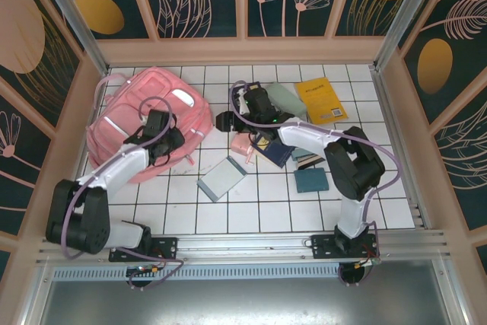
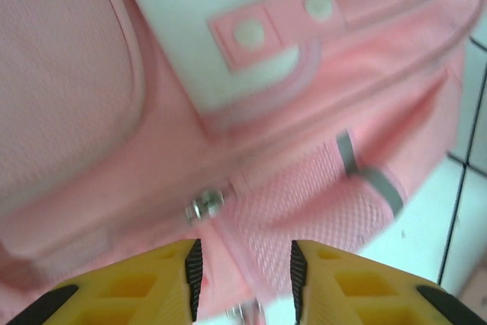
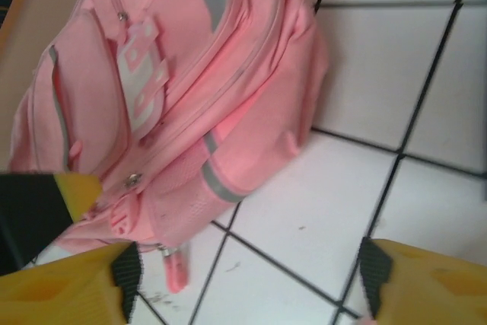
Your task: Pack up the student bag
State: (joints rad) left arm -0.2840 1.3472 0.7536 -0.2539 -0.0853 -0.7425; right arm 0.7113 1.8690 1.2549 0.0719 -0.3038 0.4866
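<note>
"Where's the student bag [image 1: 125, 112]?"

"At the far left of the white-tiled table [image 1: 259, 207], close to the left wall. It lies front side up, with its pockets and pale strips facing the ceiling."

"And the left gripper [image 1: 167, 142]?"

"It is right over the bag's lower front corner, nose down. From the left wrist camera, the left gripper [image 2: 245, 272] has its yellow fingers parted, with pink mesh fabric showing in the gap. A metal zip pull [image 2: 205, 205] sits just above the fingertips. The picture is blurred there, so I can't say whether the pads touch the cloth. Nothing looks pinched."

"What's in the middle?"

"A blue-grey notebook [image 1: 221, 178] lies flat on the tiles, apart from the bag. Just beyond it is a small pink pouch [image 1: 243, 144]."

"And the right gripper [image 1: 227, 120]?"

"It reaches across towards the bag's right edge but hangs beside the bag, not on it. From its own camera, the right gripper [image 3: 251, 275] has its jaws spread wide with bare tile between them. The student bag [image 3: 190, 104] lies ahead of it on the left."

"Further right?"

"There is a cluster of dark books [image 1: 308, 179] under that arm. A yellow book [image 1: 321, 99] lies near the back right corner."
</note>
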